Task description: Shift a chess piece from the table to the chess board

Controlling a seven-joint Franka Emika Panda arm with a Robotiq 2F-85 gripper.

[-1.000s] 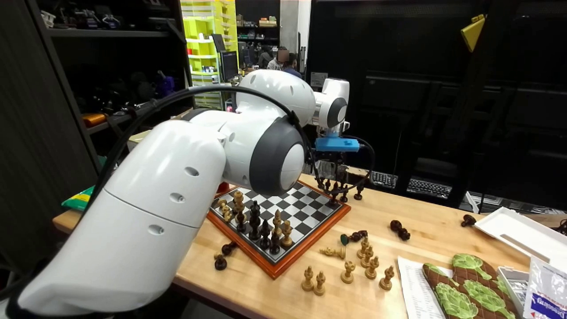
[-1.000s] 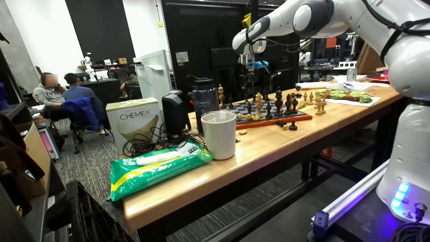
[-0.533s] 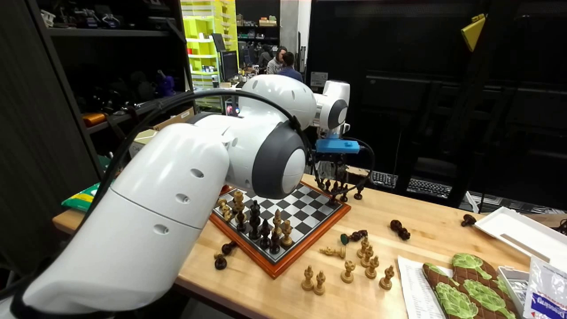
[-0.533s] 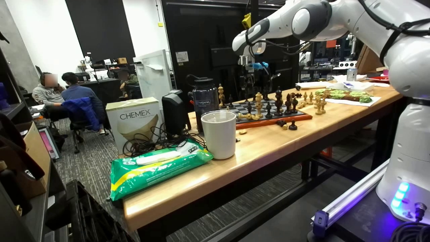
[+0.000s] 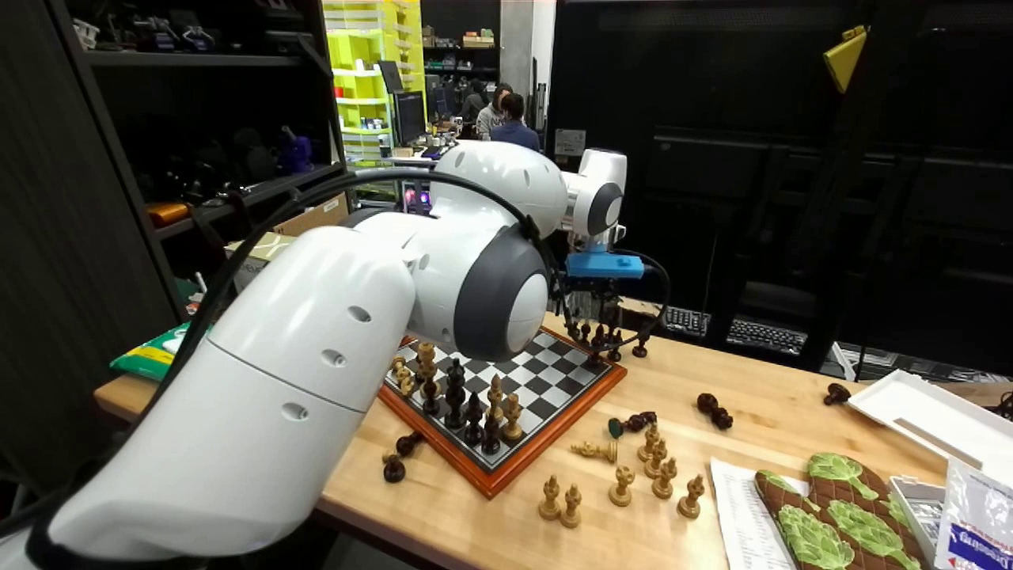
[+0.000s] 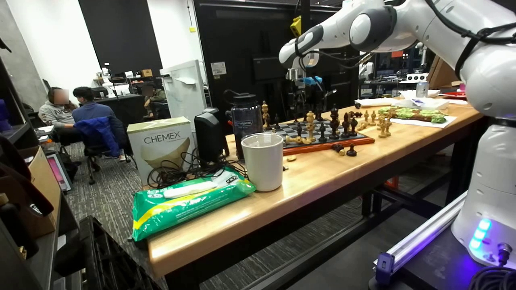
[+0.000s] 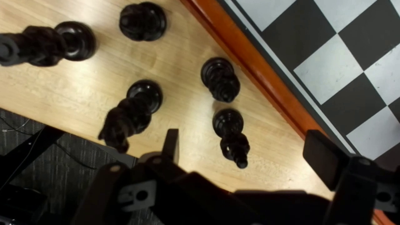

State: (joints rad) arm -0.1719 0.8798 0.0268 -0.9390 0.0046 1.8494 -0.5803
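Observation:
In the wrist view my gripper (image 7: 245, 140) is open with its jaws wide apart. A dark pointed chess piece (image 7: 234, 145) stands upright on the table (image 7: 184, 115) between the jaws, touching neither finger. Another dark piece (image 7: 220, 81) stands just behind it, close to the chess board's reddish frame (image 7: 262, 72). More dark pieces stand to the left, one with a horse-head shape (image 7: 128, 117). In an exterior view the chess board (image 5: 558, 423) holds dark and light pieces near its close corner. My gripper hangs beyond its far corner, where its fingers are hard to make out.
Light pieces (image 5: 621, 487) and fallen dark pieces (image 5: 715, 412) are on the table. An oven mitt (image 5: 827, 514) and a white tray (image 5: 934, 419) lie at one end. A mug (image 6: 263, 161), a bottle (image 6: 246, 117) and a wipes pack (image 6: 189, 205) are at the other.
The arm has come down slightly, with the gripper lowering near the dark pieces beside the board. The chess pieces have not visibly moved.

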